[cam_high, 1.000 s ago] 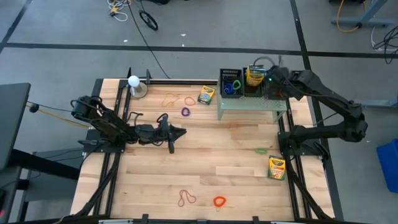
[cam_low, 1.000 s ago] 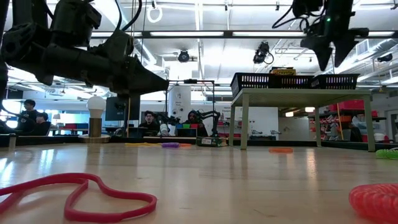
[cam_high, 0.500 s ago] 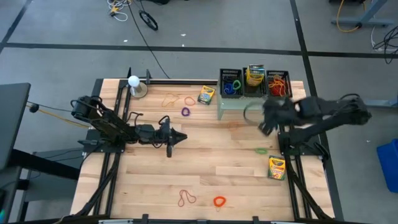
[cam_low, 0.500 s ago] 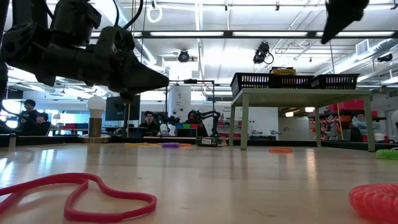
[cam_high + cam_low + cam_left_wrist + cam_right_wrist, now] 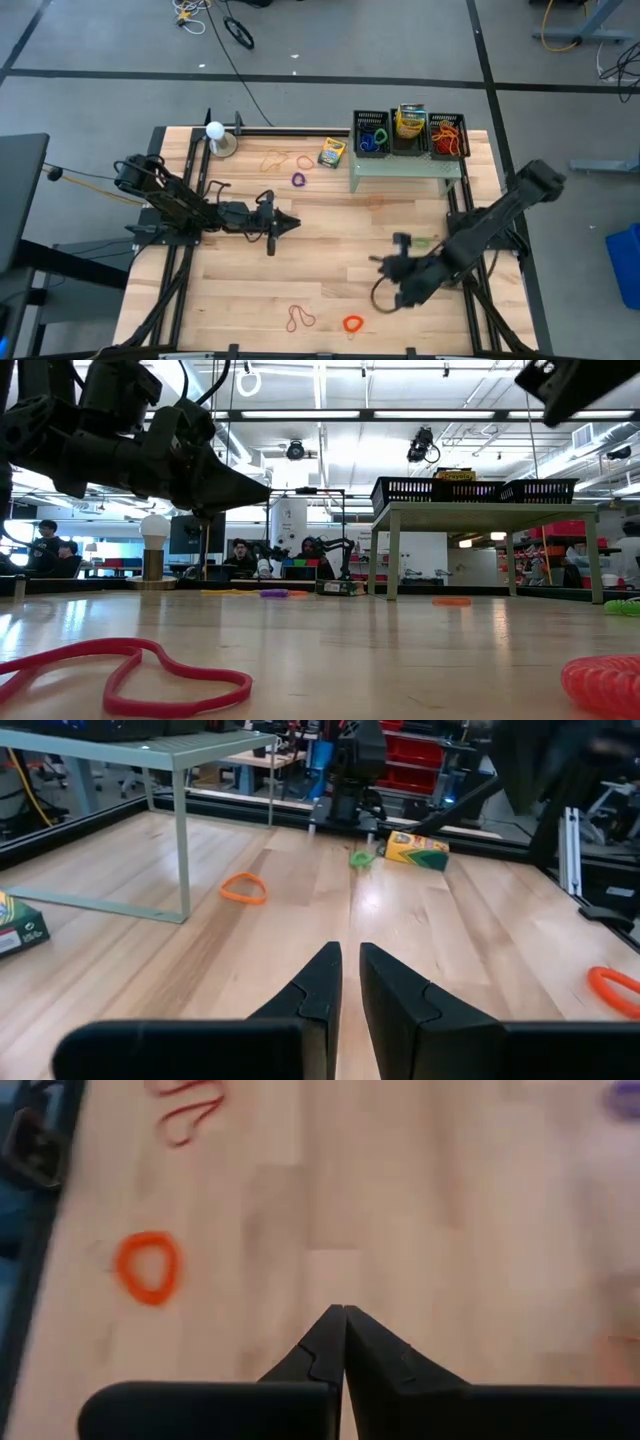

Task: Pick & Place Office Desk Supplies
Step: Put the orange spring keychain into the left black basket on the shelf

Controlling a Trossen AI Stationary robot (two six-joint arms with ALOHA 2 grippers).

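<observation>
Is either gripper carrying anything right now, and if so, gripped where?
Nothing is held. The right gripper is shut with bare table beneath its tips, near the orange ring. The left gripper is nearly closed and empty.

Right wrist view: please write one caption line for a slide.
Shut right gripper above bare wooden table, orange ring off to one side.

- Table (image 5: 330, 250): pale wood planks, smooth, with a slight sheen.
- Stand (image 5: 180, 750): matt green painted metal.
- Orange ring (image 5: 148, 1267): matt, rubbery.
- Crayon box (image 5: 415, 850): printed cardboard.
- Fingers (image 5: 318, 995): matt black plastic.
</observation>
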